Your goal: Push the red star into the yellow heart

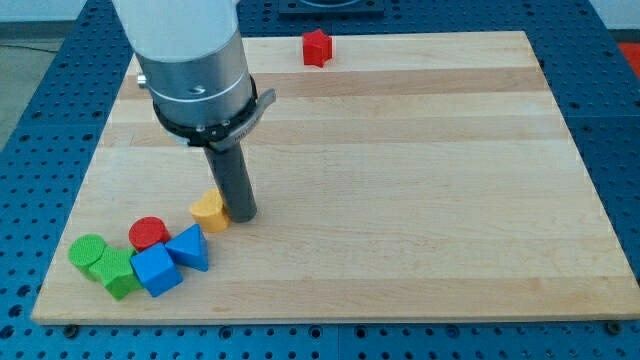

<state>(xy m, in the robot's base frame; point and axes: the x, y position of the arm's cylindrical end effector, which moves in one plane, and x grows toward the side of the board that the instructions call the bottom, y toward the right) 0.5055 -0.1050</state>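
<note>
- Two green blocks sat at the view's far bottom left: one green cylinder (86, 250) and one green block (118, 273) of angular shape, which I could not name more exactly, touching each other
- One blue cube (156, 270) lay just to the right of the green pair, against the angular green block
- One red cylinder (148, 233) stood just above the blue cube
- One blue triangle (190, 247) rested beside the blue cube on its right, making two blue blocks in all
- One yellow heart (209, 210) lay above and right of the blue triangle, apart from that cluster
- My tip (241, 217) stood on the board (420, 200), touching or all but touching the yellow heart's right side; the rod held nothing, having no jaws to open or close
- One red star (317, 48) sat alone at the view's top edge, right of the arm, well apart from the yellow heart and from my tip
- Seven blocks in all: two green, two blue, two red, one yellow
</note>
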